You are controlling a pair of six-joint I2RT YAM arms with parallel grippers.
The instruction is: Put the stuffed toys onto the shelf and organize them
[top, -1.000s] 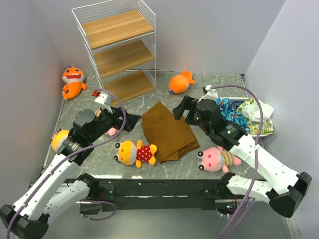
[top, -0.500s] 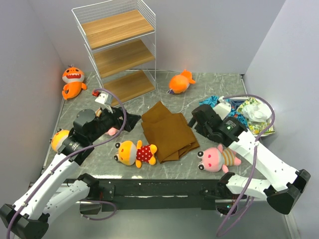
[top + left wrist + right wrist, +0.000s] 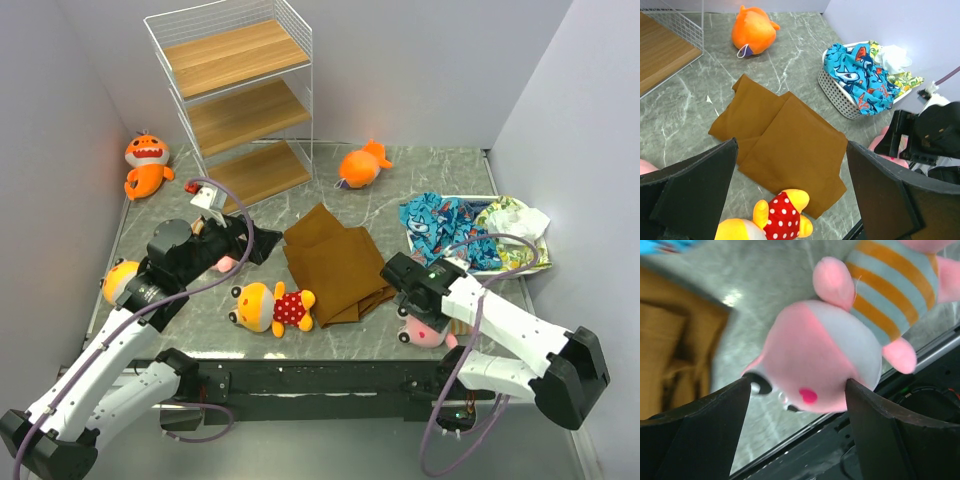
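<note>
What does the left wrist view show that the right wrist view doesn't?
Only left wrist: the round orange toy, the white basket, a yellow polka-dot toy and the lowest board of the shelf. Only right wrist: the face and striped body of the pink toy, close up inside the open right gripper. Both: the brown cloth, the marble table and that pink toy, only a sliver in the left wrist view.

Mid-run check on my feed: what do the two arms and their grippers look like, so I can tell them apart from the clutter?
The left arm and right arm are built of white shell links with black joints and black bases. A mauve-grey cable loops loosely along each one. The left gripper and right gripper have broad, matte black, wedge-shaped fingers. No markings are legible.
</note>
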